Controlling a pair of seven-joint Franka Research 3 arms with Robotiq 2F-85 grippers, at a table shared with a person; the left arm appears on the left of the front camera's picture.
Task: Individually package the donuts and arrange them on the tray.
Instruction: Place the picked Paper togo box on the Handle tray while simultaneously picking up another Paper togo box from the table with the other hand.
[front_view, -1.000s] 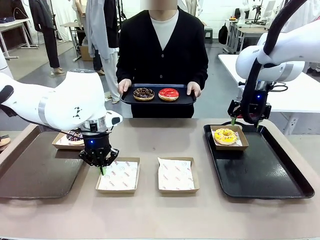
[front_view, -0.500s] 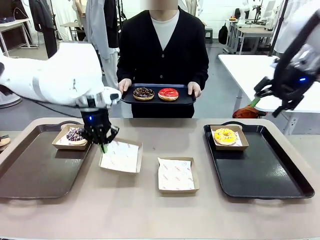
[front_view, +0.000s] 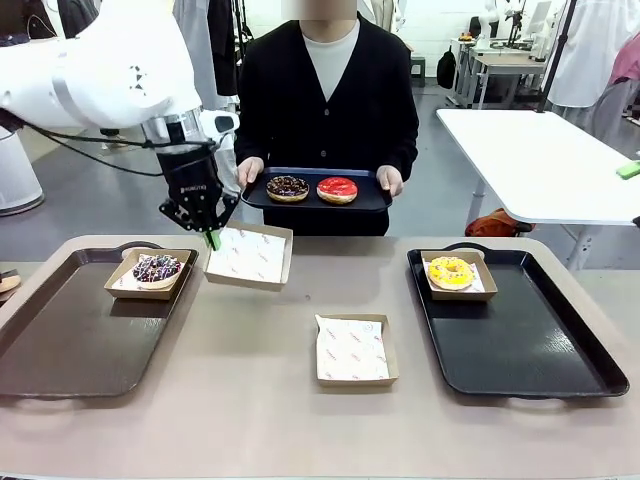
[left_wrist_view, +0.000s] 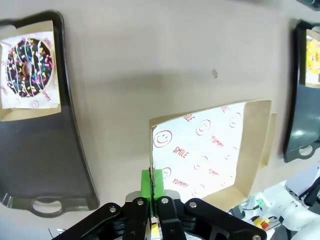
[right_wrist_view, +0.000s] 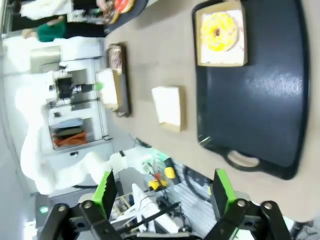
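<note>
Four donuts are in sight, and two of them are boxed. The sprinkled donut (front_view: 157, 268) sits in its carton on the dark tray (front_view: 60, 350) at the left of the front view. The yellow-glazed donut (front_view: 451, 271) sits in its carton on the black tray (front_view: 540, 350) at the right. The dark chocolate donut (front_view: 288, 187) and the red-glazed donut (front_view: 337, 188) lie bare, side by side, on the small serving tray (front_view: 315, 205) that the person holds at upper centre.

My left gripper (front_view: 211, 236) is pinched tight on one wall of an empty paper-lined box (front_view: 250, 257). The box hangs above the table, tipped, just below and left of that serving tray. My right gripper (right_wrist_view: 165, 192) is spread wide with nothing in it, high over the table. A second empty box (front_view: 356, 350) waits at the centre of the table.

I judge the step to be presenting the held box for one of the bare donuts. The hold is on one thin cardboard edge, so I'd go slowly and level the box before anything goes in. I'd also keep it clear of the serving tray's rim and expect it to sag under the weight.

The liner reads "SMILE" and "YUMMY" in red among smiley faces. The print on the gripper body is small but seems to read "ROBOTIS".
</note>
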